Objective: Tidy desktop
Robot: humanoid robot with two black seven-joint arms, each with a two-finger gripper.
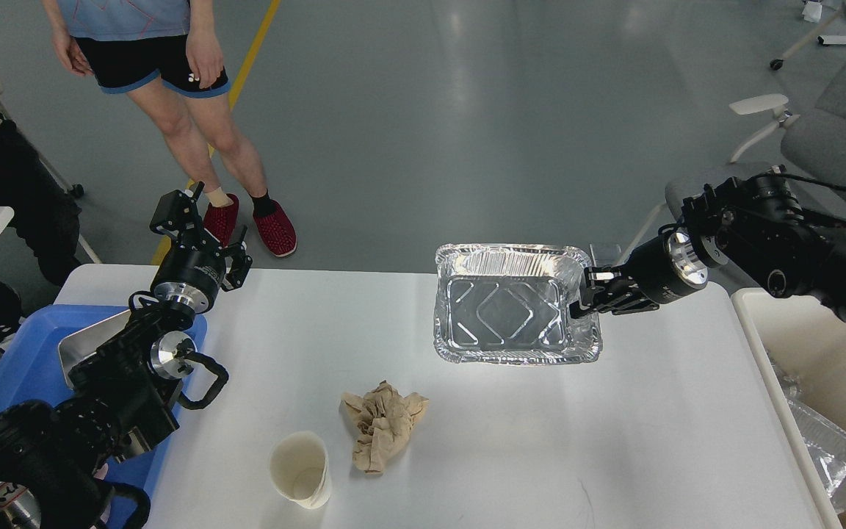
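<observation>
Head view: right gripper (590, 298) pinching foil tray (515, 305) rim, tray left of it over bench (467, 455) — left gripper (206, 231) fingers spread, holding nothing; cup (302, 469), crumpled paper (382, 425) nearer camera.

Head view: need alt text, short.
The right gripper holds an empty foil tray by its rim above the white desktop. A paper cup and crumpled brown paper lie near the front; the left gripper hovers open by a blue tray.
</observation>
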